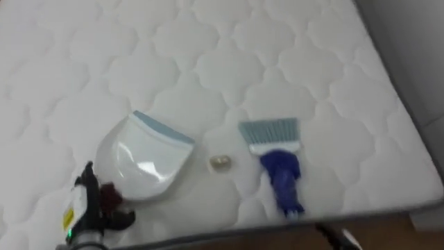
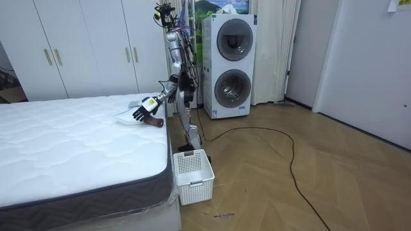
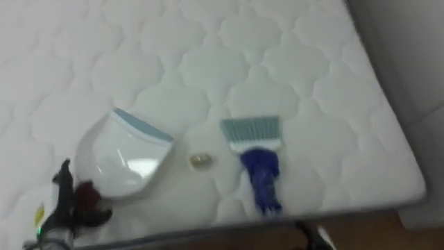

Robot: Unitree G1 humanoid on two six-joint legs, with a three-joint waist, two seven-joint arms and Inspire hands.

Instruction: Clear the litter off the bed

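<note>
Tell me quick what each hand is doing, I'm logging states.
Left hand: looks open around the handle of the dustpan, not clamped.
Right hand: barely in frame, cannot be told.

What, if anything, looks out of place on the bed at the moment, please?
A small pale scrap lies on the white mattress between the dustpan and the blue-handled brush, touching neither. It is loose litter on a bed.

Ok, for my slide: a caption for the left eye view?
Left hand at the dustpan, with a scrap and a brush beside it on the mattress.
</note>
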